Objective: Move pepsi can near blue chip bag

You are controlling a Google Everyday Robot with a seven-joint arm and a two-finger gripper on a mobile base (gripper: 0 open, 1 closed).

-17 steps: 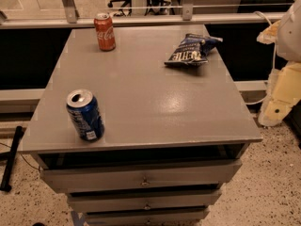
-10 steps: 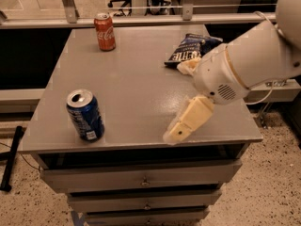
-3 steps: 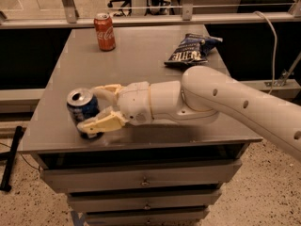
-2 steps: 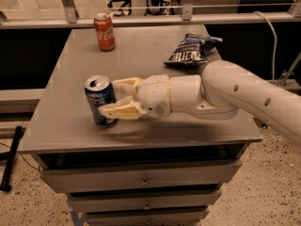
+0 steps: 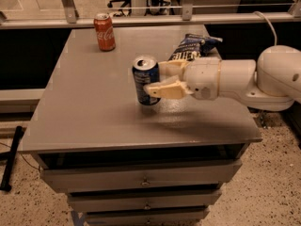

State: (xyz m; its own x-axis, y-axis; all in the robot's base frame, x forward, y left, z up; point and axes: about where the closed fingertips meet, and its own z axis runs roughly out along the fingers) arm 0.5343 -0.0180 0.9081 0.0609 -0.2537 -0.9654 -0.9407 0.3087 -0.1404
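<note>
The pepsi can (image 5: 145,79), dark blue with a silver top, is held upright just above the middle of the grey table (image 5: 84,107). My gripper (image 5: 160,79) reaches in from the right and is shut on the can, one cream finger (image 5: 165,89) in front of it and one behind. The blue chip bag (image 5: 192,47), wrinkly with white lettering, lies at the table's far right, just behind my gripper and a short way right of the can.
A red cola can (image 5: 104,31) stands at the far left-centre of the table. My white arm (image 5: 244,79) stretches over the table's right edge. Drawers (image 5: 141,180) sit below the tabletop. A railing (image 5: 141,19) runs behind the table.
The gripper closed on the pepsi can at the table's front left and has carried it rightward and farther back, toward the chip bag.
</note>
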